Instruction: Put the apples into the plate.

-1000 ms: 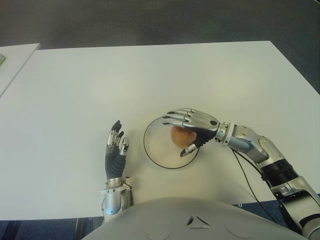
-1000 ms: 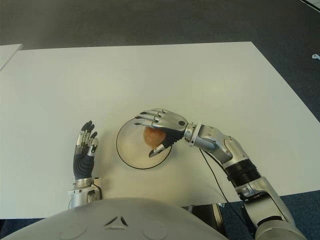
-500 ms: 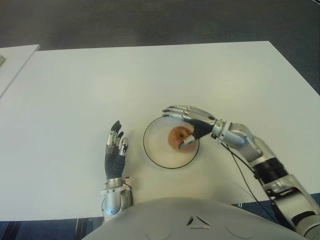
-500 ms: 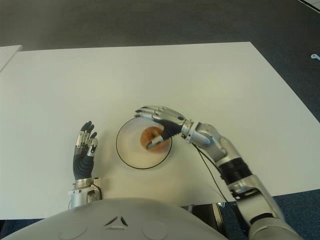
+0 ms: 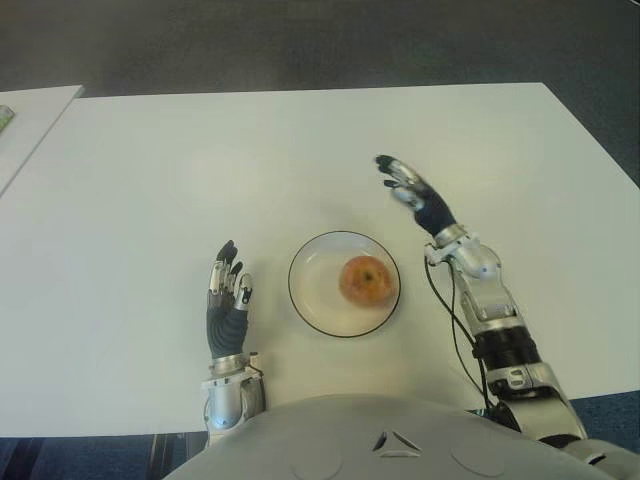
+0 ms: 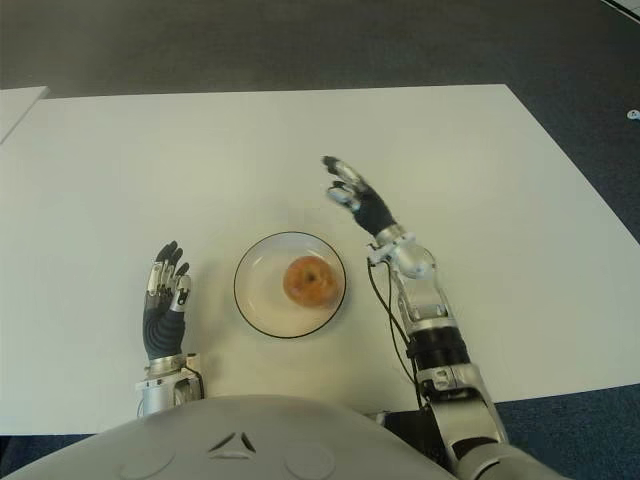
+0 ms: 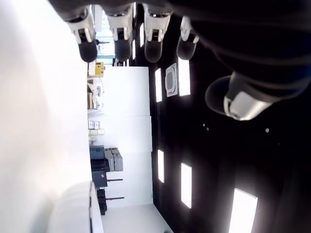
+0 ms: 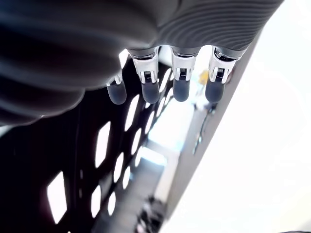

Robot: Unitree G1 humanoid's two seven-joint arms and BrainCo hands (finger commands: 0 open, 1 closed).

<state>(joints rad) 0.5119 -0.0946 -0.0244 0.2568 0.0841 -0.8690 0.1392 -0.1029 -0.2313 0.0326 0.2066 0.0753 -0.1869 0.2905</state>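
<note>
A reddish-orange apple sits inside the shallow plate with a dark rim, near the table's front edge. My right hand is raised behind and to the right of the plate, fingers stretched out, holding nothing. My left hand stands to the left of the plate with its fingers straight and nothing in them. Only one apple shows in the eye views.
The plate stands on a wide white table. A second white surface shows at the far left. Dark carpet lies beyond the table's far edge. A black cable runs along my right forearm.
My right hand has let go of the apple, lifted off the plate and swung back and to the right with its fingers spread. The apple now lies uncovered in the plate. The left hand stayed put.
</note>
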